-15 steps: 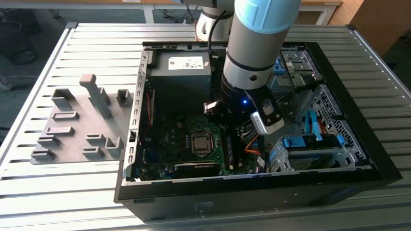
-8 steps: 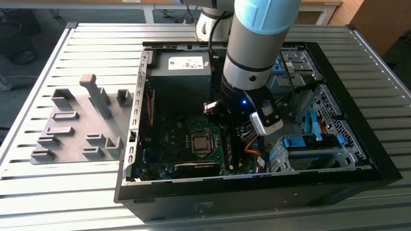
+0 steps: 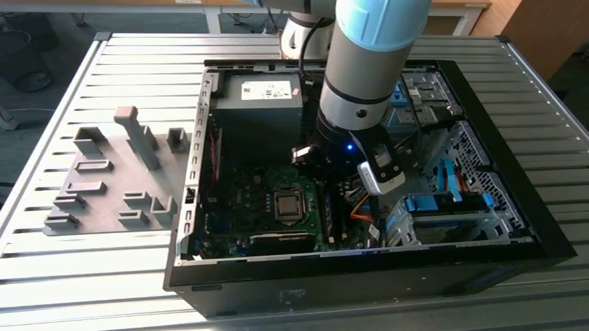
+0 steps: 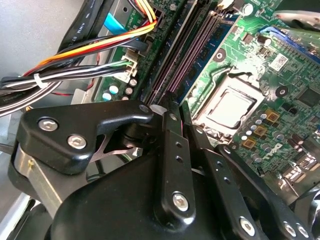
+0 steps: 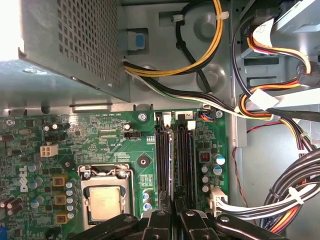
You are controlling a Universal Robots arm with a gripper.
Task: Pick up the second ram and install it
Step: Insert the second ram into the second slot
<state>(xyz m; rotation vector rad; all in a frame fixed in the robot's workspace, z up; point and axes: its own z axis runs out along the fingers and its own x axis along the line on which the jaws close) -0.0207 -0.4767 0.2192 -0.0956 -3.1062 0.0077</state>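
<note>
Tool [image 5: 172, 220] low over the motherboard [image 5: 75, 145] memory slots [image 5: 175, 160], fingers closed together; second ram [image 5: 172, 165] stands in slots just beyond its tips.

White sticker [image 3: 267, 89] with dark print on top of the grey power supply [image 3: 261, 114] in the exterior view, lettering too small to make out; a faint pale mark [image 3: 292, 296] on the black front wall of the computer case [image 3: 387, 272], also unreadable. In the first wrist view, large white letters [image 5: 23, 185] printed sideways on the green motherboard [image 5: 142, 145], plus fine white markings by the memory slots [image 5: 176, 155], not legible. In the second wrist view, a small white barcode-type sticker [image 4: 276, 62] on the board, print unreadable.
</note>
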